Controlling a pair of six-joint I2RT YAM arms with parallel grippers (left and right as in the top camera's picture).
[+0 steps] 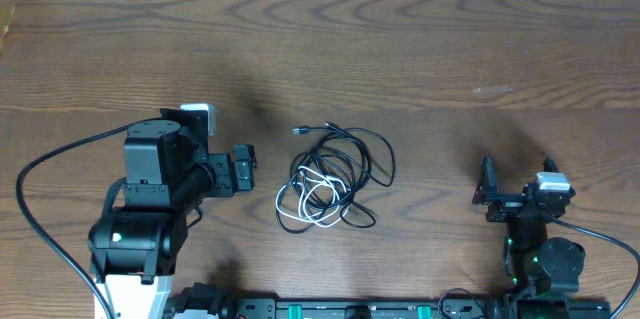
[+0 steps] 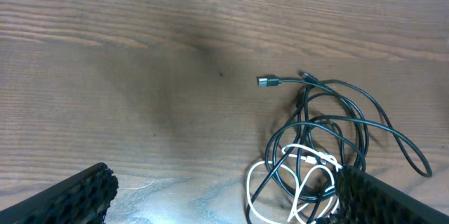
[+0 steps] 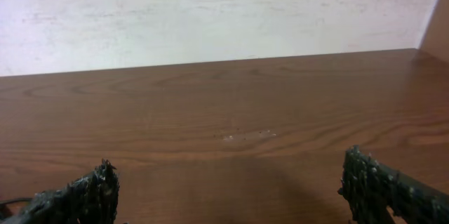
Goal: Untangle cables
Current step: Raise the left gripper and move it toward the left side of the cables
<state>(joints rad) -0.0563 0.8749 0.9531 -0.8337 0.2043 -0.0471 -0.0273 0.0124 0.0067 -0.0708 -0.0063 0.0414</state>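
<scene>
Black cord (image 1: 331,159) tangled with white cord (image 1: 317,198), left gripper (image 1: 248,170) released, right gripper (image 1: 487,190) released

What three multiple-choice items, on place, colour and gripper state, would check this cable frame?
1. The cable tangle lies: A left of both grippers; B between left gripper and right gripper; C under the right gripper.
2. Its cords are: A red and blue; B both white; C a black cord and a white cord.
3. The grippers are: A both open, empty; B left shut on a cord; C both shut.
Key: B, overhead shows it between them; C, both colours show from the left wrist; A, jaws wide apart, nothing between.
</scene>
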